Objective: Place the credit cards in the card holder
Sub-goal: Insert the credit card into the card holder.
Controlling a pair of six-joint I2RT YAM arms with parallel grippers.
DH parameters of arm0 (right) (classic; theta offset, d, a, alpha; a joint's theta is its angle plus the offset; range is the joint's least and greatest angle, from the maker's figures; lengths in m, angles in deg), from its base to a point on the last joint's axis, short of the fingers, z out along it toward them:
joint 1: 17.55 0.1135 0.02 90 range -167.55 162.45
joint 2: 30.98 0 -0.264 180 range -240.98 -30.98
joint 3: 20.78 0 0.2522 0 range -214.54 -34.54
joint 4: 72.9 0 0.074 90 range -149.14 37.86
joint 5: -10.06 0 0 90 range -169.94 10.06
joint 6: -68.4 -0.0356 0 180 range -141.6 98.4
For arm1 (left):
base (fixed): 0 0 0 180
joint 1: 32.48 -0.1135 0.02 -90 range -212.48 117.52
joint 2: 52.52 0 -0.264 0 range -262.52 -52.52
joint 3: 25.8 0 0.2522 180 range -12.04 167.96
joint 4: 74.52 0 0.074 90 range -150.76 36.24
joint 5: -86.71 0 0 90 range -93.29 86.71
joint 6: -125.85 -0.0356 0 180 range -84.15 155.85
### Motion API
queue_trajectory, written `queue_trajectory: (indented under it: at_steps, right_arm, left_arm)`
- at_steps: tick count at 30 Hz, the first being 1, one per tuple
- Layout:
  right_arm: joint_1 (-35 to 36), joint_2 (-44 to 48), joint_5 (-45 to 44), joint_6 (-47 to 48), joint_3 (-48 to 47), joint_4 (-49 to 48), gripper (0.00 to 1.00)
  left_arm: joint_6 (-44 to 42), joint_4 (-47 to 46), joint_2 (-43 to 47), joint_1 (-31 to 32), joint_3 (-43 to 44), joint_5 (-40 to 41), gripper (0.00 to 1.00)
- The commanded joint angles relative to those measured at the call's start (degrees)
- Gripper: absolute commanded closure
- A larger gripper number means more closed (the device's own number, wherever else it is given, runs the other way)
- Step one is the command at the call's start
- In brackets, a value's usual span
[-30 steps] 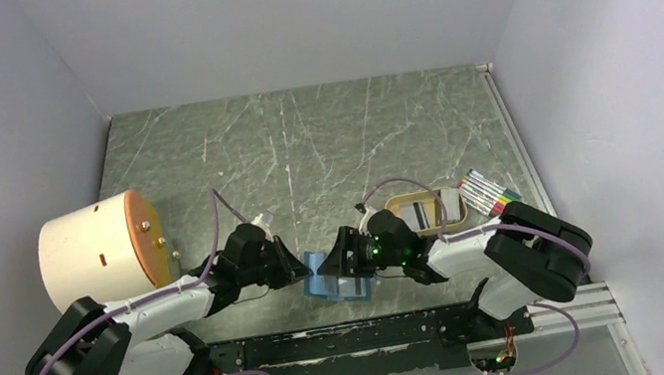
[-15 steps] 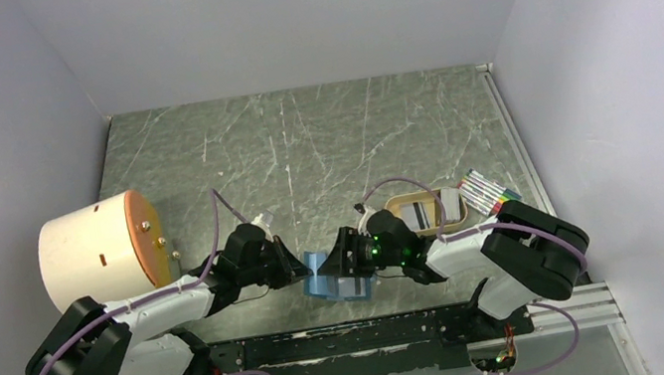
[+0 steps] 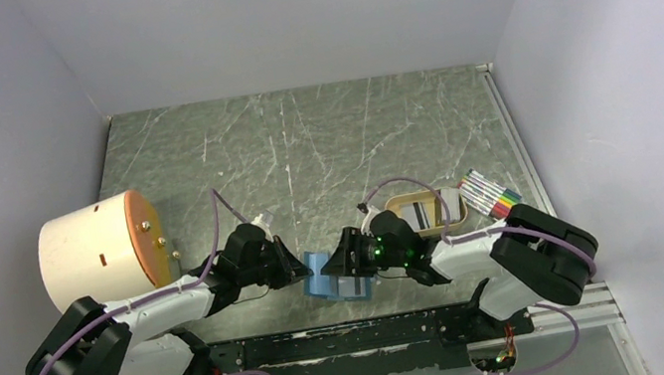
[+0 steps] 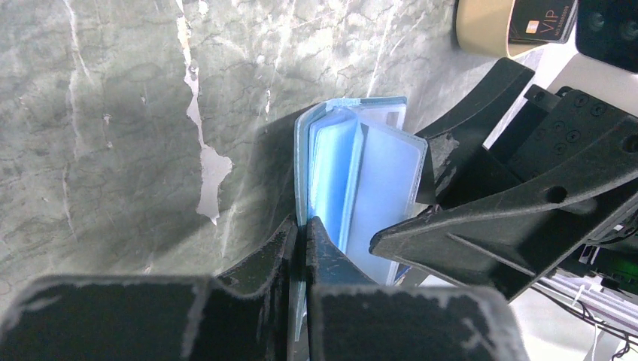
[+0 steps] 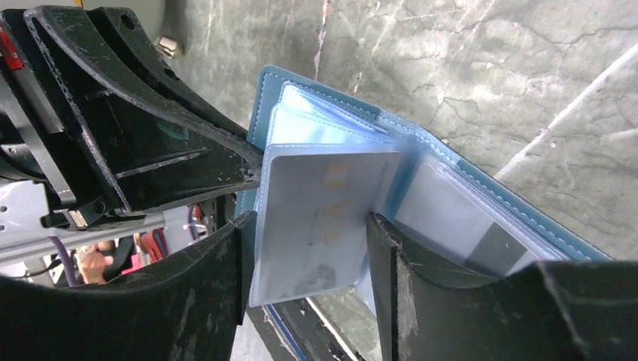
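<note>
Teal-blue folding card holder [image 3: 331,280] lies open on the grey marbled table [image 3: 301,142], near the front edge, between my two grippers. At far left a cream cylinder with an orange end face [image 3: 96,247] lies well apart from it. My left gripper [image 4: 302,235] has its jaws pressed together on the holder's teal cover, and I see clear sleeves fanning out beyond. My right gripper [image 5: 307,248] faces it, jaws part open on either side of a pale plastic credit card with gold lettering [image 5: 320,214], whose far end sits among the sleeves. A sleeve further right shows a card with a grey patch [image 5: 496,248]. Right of the holder, a tan oval tray [image 3: 394,208] holds a dark card [image 4: 542,19], and a pack of coloured markers [image 3: 491,188] lies just beside the tray.
</note>
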Motion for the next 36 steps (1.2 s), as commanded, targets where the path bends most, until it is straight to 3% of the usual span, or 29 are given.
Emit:
queue_trajectory:
  at_steps: [1,10,24,30,36]
  right_arm:
    - [0.3,2.5,-2.5,1.9,1.0,3.9,0.41]
    - [0.2,5.6,-5.1,4.2,-0.4,12.4,0.40]
    - [0.0,20.7,-13.6,6.2,-3.6,38.0,0.37]
    - [-1.2,26.2,-22.0,9.9,-11.3,49.8,0.33]
    - [-5.4,23.7,-32.6,16.0,-21.6,65.2,0.29]
  left_arm:
    - [0.2,-0.7,0.2,0.6,0.2,0.8,0.91]
    - [0.0,-0.6,-0.1,0.5,0.2,1.0,0.91]
    - [-0.5,0.6,0.8,0.5,-0.4,2.6,0.91]
    - [-1.8,0.2,-0.5,0.5,0.4,2.0,0.91]
    - [-3.5,-0.5,-1.9,0.4,1.1,0.7,0.91]
